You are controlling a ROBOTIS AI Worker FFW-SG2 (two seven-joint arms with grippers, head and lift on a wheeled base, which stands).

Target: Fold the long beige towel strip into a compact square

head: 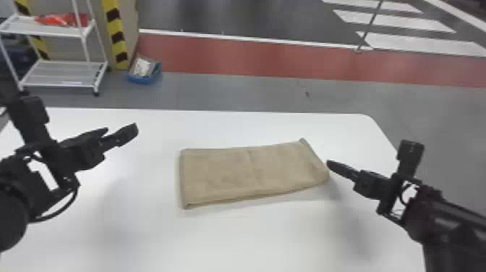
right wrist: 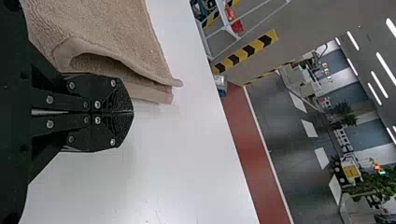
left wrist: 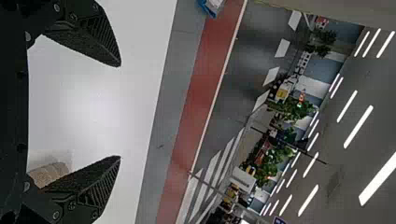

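Observation:
A beige towel (head: 249,173) lies folded in layers as a wide rectangle at the middle of the white table. Left of it, over the table and apart from the cloth, my left gripper (head: 122,131) stands open; in the left wrist view the left gripper (left wrist: 119,111) has a wide gap with nothing held, and a bit of towel (left wrist: 49,173) shows behind one finger. My right gripper (head: 328,164) is just beside the towel's right end. In the right wrist view the right gripper (right wrist: 132,112) is shut and empty, next to the towel's (right wrist: 107,37) layered edge, where one layer bulges up.
The white table (head: 253,238) has its far edge and rounded far right corner in view. Beyond it on the floor stand a white shelf cart (head: 61,74) and a blue bin (head: 144,77), at the left.

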